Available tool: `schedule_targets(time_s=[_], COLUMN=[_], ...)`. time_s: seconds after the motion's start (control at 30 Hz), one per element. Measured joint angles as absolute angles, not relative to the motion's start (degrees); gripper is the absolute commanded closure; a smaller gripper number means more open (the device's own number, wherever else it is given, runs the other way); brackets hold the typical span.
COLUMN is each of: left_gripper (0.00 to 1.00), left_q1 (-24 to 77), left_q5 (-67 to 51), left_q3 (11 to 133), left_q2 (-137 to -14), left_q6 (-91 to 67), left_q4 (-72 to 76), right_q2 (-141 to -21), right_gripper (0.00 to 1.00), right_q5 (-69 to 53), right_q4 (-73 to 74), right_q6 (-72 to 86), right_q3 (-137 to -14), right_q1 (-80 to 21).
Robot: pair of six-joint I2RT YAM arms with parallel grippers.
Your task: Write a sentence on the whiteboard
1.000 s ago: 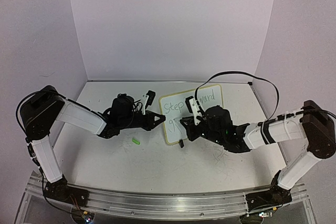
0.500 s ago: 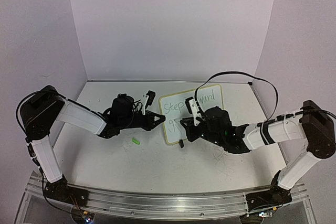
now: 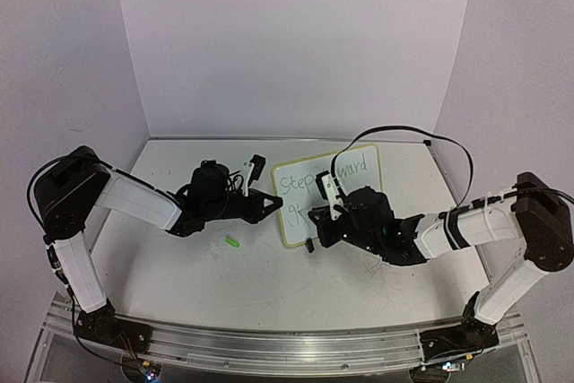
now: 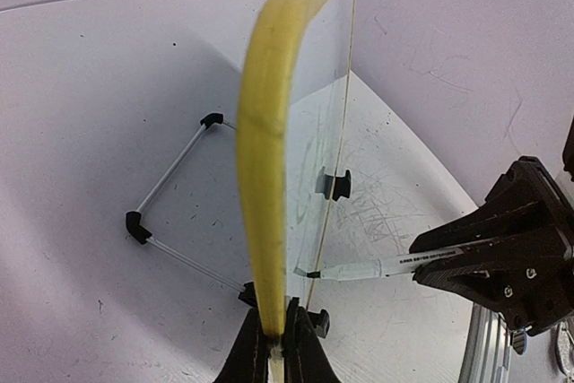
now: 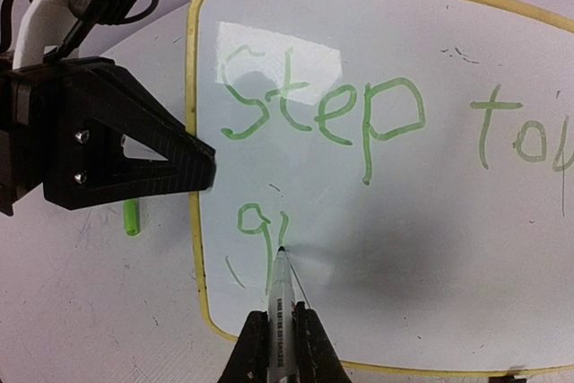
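A: Where do we put the whiteboard (image 5: 430, 248) just now?

B: Propped upright on its wire stand (image 4: 170, 177), mid-table and a little right of centre. The left gripper (image 4: 273, 340) is pinched tight on the board's yellow rim, steadying it by the left edge.

A: And the writing hand?

B: The right gripper (image 5: 280, 347) is closed on the marker (image 5: 278, 289), with the tip touching the board low on the left.

A: How much of the sentence (image 5: 366, 132) do we log as done?

B: Top line: "Step", then "toward" as we read it across both views, though the arm hides the middle letters from above. The second line has only a "g" and one fresh stroke under the tip, likely an "r".

A: So what's left?

B: We judge it past halfway, with the rest of that second word to come. A small green piece (image 5: 132, 219) lies on the table (image 3: 269, 284) beside the board, possibly the cap.
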State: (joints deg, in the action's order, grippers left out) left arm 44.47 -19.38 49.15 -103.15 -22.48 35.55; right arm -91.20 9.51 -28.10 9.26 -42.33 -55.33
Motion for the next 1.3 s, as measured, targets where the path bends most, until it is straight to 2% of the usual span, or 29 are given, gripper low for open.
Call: schedule_targets(time_s=[1.0, 1.3], left_gripper=[1.0, 1.0], left_q1=[44.47, 44.64], left_q5=[-18.85, -18.9], left_q3=[49.15, 49.06], left_q2=[-103.13, -103.11], left_q6=[-22.46, -22.46], left_q4=[35.46, 35.46], right_q2=[-91.62, -87.41], right_gripper=[1.0, 1.0], right_q5=[14.64, 11.81], right_q4=[-29.51, -30.37], right_q6=[10.21, 10.37], right_q3=[-44.33, -40.05], right_q1=[-55.44, -54.29])
